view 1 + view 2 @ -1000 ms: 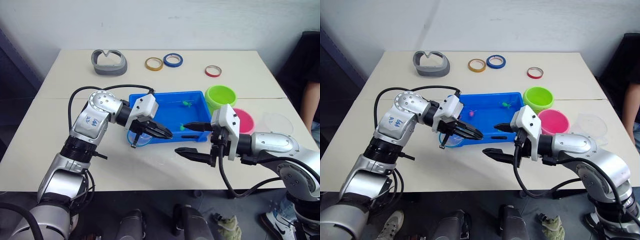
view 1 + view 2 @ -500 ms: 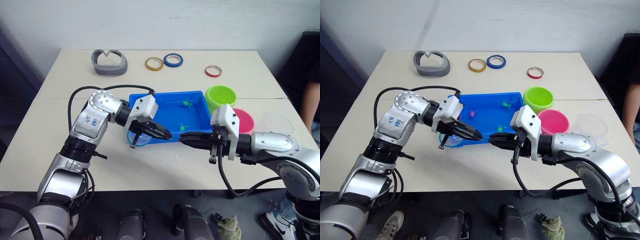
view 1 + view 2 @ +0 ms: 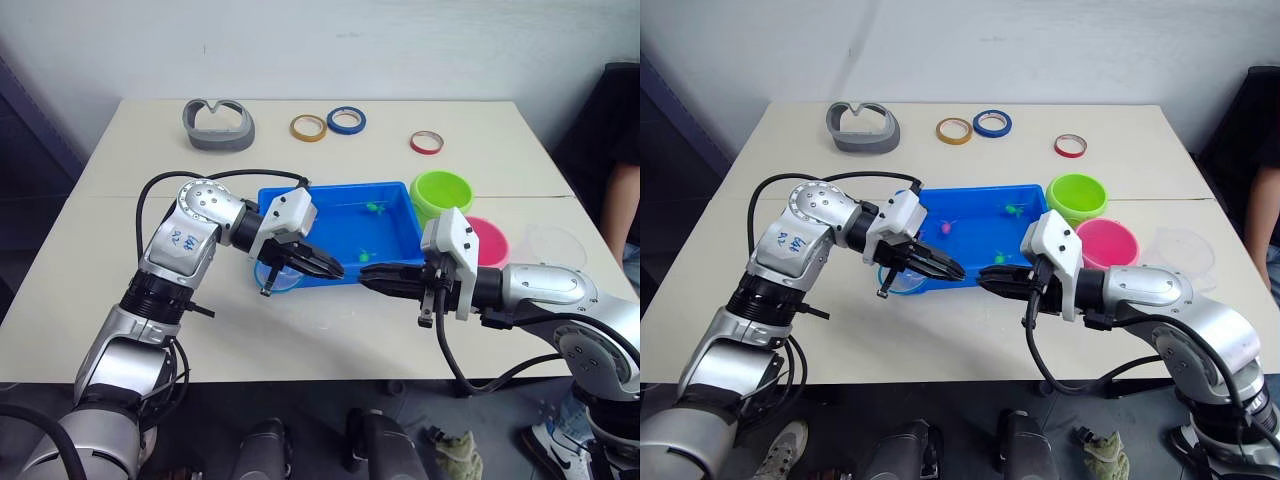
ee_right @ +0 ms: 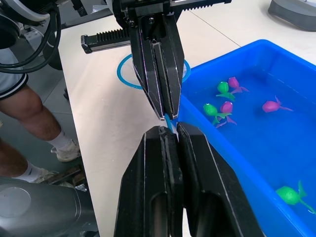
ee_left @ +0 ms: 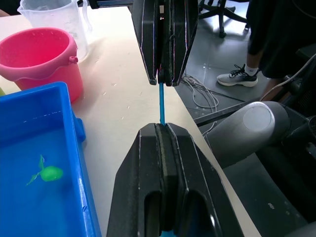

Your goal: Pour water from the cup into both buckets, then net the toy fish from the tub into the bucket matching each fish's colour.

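Near the middle of the pale worktop (image 3: 100,300), a shallow rectangular bright blue plastic tub (image 3: 335,187) with water in it. Inside, tiny plastic toy fish: green ones (image 3: 375,208) toward its far wall and near its near wall, magenta-pink ones (image 4: 274,105) alongside more green in the right wrist view.

Just beside the tub's right end, a lime green round plastic bucket (image 3: 441,190); touching or almost touching it on the near side, a pink round plastic bucket (image 3: 490,240). Close to the worktop's right edge, beside the pink bucket, a clear wide-mouthed plastic cup (image 3: 555,245).

At the tub's near-left corner, a small round blue-rimmed hoop net (image 3: 280,278), hoop high over the worktop. Left tool (image 3: 335,268) clamped tight on the net's thin blue stem. Right tool (image 3: 368,277) also pinched narrow on the same stem, tip to tip with the left, in front of the tub's near wall.

Along the far edge: a grey curved holder (image 3: 218,125) toward the left corner, then a yellow tape ring (image 3: 308,127), a blue tape ring (image 3: 346,121) and a red tape ring (image 3: 426,142). Beyond the right edge, a person in dark clothing (image 3: 625,170).
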Robot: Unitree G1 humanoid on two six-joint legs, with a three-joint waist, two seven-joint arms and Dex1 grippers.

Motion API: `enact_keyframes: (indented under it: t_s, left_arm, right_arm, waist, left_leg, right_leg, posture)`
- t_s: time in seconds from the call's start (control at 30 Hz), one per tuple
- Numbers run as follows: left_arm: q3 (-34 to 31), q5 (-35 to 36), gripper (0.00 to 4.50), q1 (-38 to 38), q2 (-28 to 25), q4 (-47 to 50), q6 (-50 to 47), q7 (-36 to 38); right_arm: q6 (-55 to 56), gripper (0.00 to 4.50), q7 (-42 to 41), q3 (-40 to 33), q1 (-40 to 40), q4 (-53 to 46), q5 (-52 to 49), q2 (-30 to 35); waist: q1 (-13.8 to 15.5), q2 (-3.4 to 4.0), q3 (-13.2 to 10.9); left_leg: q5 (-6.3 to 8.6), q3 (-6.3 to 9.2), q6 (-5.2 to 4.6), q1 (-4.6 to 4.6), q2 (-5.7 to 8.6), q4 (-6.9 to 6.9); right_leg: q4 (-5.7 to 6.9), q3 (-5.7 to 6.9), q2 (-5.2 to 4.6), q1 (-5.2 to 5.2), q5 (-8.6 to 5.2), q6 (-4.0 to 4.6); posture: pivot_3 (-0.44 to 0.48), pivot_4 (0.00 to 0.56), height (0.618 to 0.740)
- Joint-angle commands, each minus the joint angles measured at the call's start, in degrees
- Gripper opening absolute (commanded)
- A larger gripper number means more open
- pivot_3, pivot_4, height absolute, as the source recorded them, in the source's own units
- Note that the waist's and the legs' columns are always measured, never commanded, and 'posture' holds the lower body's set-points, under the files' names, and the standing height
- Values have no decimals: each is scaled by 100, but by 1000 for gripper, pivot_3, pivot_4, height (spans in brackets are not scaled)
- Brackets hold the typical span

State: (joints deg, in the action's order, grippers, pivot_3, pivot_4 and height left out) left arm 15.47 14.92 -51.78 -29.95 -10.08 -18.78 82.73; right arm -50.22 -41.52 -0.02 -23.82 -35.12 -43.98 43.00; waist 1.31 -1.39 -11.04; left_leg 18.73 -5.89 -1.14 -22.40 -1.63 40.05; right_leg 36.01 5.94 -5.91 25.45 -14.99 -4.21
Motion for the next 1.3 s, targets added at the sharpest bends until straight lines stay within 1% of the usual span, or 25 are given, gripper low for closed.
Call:
enact_keyframes:
  t_s: [0.03, 0.07, 0.1, 0.23, 0.27, 0.3, 0.4, 0.47, 0.57, 0.67, 0.8, 0.9, 1.0, 1.2, 1.3]
  left_arm:
    - [-101, 0, 338, -258, -45, -72, -157, -86]
    - [-109, -5, 698, -267, -39, -81, -152, -111]
    - [-119, -6, 938, -280, -40, -89, -155, -135]
    - [-173, 22, 2743, -288, -74, -79, -124, -190]
    - [-304, 44, 3147, -314, -62, -134, -78, -335]
    - [-422, 102, 3284, -368, -94, -183, -186, -419]
    - [-787, 338, 3284, -625, -284, -424, -544, -433]
    - [-984, 334, 3284, -824, -433, -681, -540, -508]
    - [-1195, 126, 3284, -1207, -730, -1303, -332, -696]
    - [-1289, -121, 3284, -1423, -1014, -1877, 17, -852]
    - [-1376, -199, 3284, -1504, -1268, -2226, 178, -834]
    - [-1466, -104, 3284, -1262, -1451, -2018, 70, -738]
    - [-1575, 73, 3284, -858, -1519, -1534, -223, -772]
    - [-1692, 457, 3284, -116, -1661, -510, -1199, -771]
    - [-1745, 514, 3284, 144, -1723, -235, -1387, -891]
  right_arm:
    - [-12, 2, -7, -56, -68, -131, -50, 52]
    - [-11, 0, -8, -52, -70, -131, -47, 55]
    - [-16, 0, -13, -45, -81, -128, -48, 57]
    - [-30, 0, -28, -42, -89, -135, -48, 60]
    - [-23, 0, -33, -35, -88, -135, -37, 60]
    - [-18, 0, -35, -27, -90, -130, -25, 58]
    - [-6, 0, -40, -34, -73, -137, -13, 64]
    - [0, 0, -35, -59, -47, -151, -10, 75]
    - [1, 0, 13, -125, -19, -145, 10, 95]
    - [15, 0, 120, -256, -4, -83, 73, 129]
    - [15, 0, 272, -446, -76, 66, 137, 172]
    - [44, 0, 322, -618, -166, 225, 238, 298]
    - [213, 0, 515, -708, -325, 521, 549, 313]
    - [564, 0, 478, -591, -369, 730, 1060, 384]
    - [763, 0, 407, -479, -382, 822, 1306, 392]
  waist:
    - [1, 0, 0]
    - [1, 0, 0]
    - [0, 0, 0]
    - [-3, 0, 0]
    - [-2, 0, 0]
    - [-3, 0, 0]
    - [-8, 0, 0]
    - [-15, 0, 0]
    - [-12, 0, 0]
    - [-9, 0, 0]
    - [-8, 0, 0]
    - [-9, 0, 0]
    - [-14, 0, 0]
    - [-18, 0, 0]
    - [-26, 0, 0]
  left_leg:
    - [0, 0, 0, 0, 0, 0]
    - [0, 0, 0, 0, 1, 0]
    - [0, 0, 0, 0, 1, 0]
    - [0, 0, 0, 0, 0, 0]
    - [0, 0, 0, 0, 0, 0]
    - [0, 0, 0, 0, 0, 0]
    - [0, 0, 0, 0, -1, 1]
    - [0, 1, 1, 0, -2, 0]
    - [0, 1, 1, 0, -1, 0]
    - [0, -1, 0, 0, 1, 0]
    - [0, -1, 0, -1, 1, 0]
    - [0, 0, -1, -4, 1, 0]
    - [1, -2, -2, -3, 1, -1]
    - [1, -2, -1, -5, -2, -1]
    - [1, -4, -1, -4, -1, -1]
  right_leg:
    - [0, 0, 0, 0, 0, 0]
    - [0, 0, 0, 0, 0, 0]
    - [0, 0, 0, 0, 0, 0]
    - [0, 0, 0, 0, 0, 0]
    - [0, 0, 0, 0, 0, 0]
    - [0, 0, 0, 0, 0, 0]
    - [1, 0, 1, 0, 0, 0]
    - [1, 1, 3, 0, 0, 0]
    - [1, 2, 3, 0, 0, 0]
    - [1, 2, 2, 0, 0, 0]
    - [2, 3, 2, 0, 0, 0]
    - [8, 4, 2, 1, 1, -1]
    - [9, 2, 1, 0, 1, -1]
    - [18, 1, 4, 2, 1, -2]
    - [18, -1, 3, 2, 1, -3]
  posture:
    - [0, 150, 713]
    - [0, 150, 713]
    - [0, 150, 713]
    - [0, 150, 713]
    - [0, 150, 713]
    - [0, 150, 713]
    - [0, 150, 713]
    - [0, 150, 713]
    - [0, 150, 713]
    - [0, 150, 713]
    - [0, 150, 713]
    - [0, 150, 713]
    - [0, 150, 713]
    - [0, 150, 713]
    - [0, 150, 713]
